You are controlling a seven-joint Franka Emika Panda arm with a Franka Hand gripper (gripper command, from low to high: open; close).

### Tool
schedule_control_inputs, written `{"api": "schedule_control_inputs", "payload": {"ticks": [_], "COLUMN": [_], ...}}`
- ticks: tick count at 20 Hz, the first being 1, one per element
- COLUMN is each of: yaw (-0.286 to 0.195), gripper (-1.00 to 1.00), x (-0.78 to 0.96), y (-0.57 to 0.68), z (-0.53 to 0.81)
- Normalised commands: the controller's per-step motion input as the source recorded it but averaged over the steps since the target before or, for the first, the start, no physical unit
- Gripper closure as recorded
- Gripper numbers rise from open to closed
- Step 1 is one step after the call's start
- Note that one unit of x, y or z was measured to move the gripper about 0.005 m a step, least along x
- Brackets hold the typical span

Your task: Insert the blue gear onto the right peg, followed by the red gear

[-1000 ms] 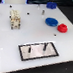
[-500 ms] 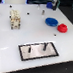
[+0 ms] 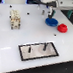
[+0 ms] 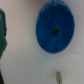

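Surface: white tabletop (image 3: 8, 43), glossy, dark surround beyond its far and near edges.
Blue gear: flat round bright blue plastic disc (image 4: 55, 31) with toothed rim, lay flat on the table, centre hole facing up; round, so no long axis.
Blue gear, exterior view: (image 3: 51, 21) sat far back, touching or just beside the small round bright red plastic gear (image 3: 62, 28) on the exterior view's right.
Gripper: (image 3: 51, 9) hung just above the blue gear; one green finger seen at the left edge of the wrist view, opening could not be told, nothing seen held.
Plate: grey rectangular plate with black border (image 3: 27, 52), near edge, well apart from both gears.
Right peg: short thin dark upright pin (image 3: 44, 46), bare.
Writing: none legible.
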Motion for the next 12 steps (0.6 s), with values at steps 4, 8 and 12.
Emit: {"api": "schedule_control_inputs", "payload": {"ticks": [4,8,12], "yaw": [0.0,0.0,0.0], "gripper": [-1.0,-1.0,1.0], "x": [-0.28,-0.05,-0.15], "y": [-0.19,-0.06,-0.02], "z": [-0.45,-0.13,0.05]}}
